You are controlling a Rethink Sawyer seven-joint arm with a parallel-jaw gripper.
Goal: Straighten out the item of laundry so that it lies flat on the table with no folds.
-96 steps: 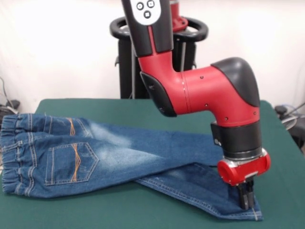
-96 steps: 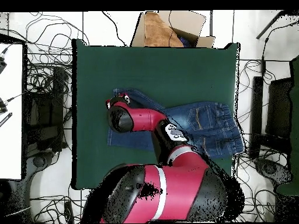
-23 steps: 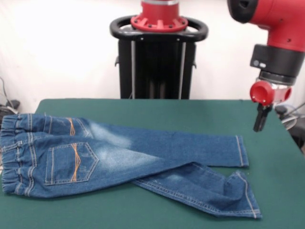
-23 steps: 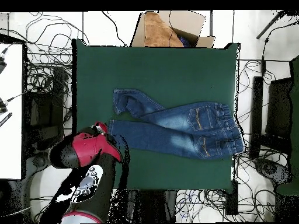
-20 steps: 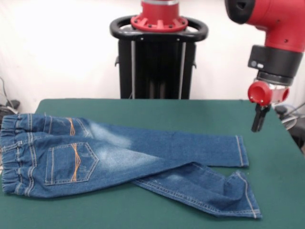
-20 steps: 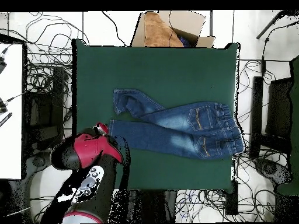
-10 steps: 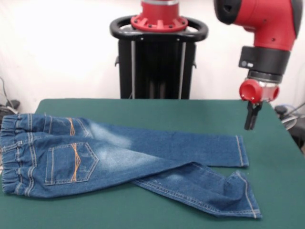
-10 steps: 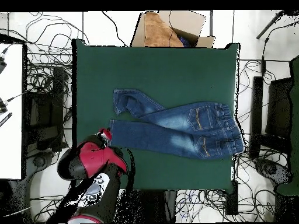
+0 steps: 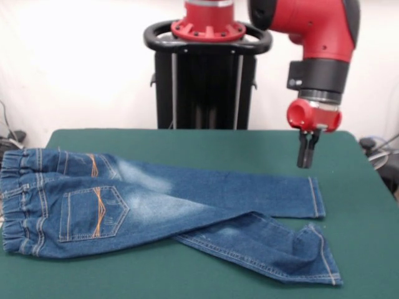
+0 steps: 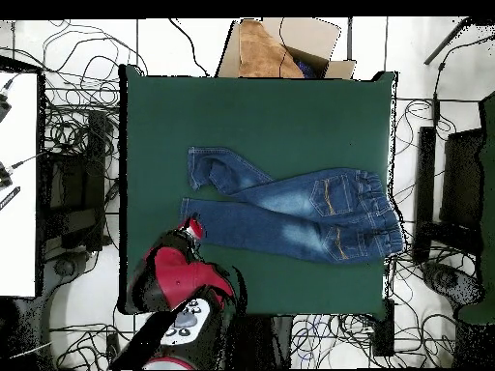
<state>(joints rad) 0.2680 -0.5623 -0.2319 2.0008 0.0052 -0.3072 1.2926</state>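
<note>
one gripper raised, pressed together, above jeans leg hem, bare green table around

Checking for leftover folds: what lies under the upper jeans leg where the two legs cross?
The top of the nearer leg runs beneath the farther leg of the jeans. How far it extends is covered. Its cuff end still looks wrinkled.

No readable text, label, brand, number or sign shows in either view.
</note>
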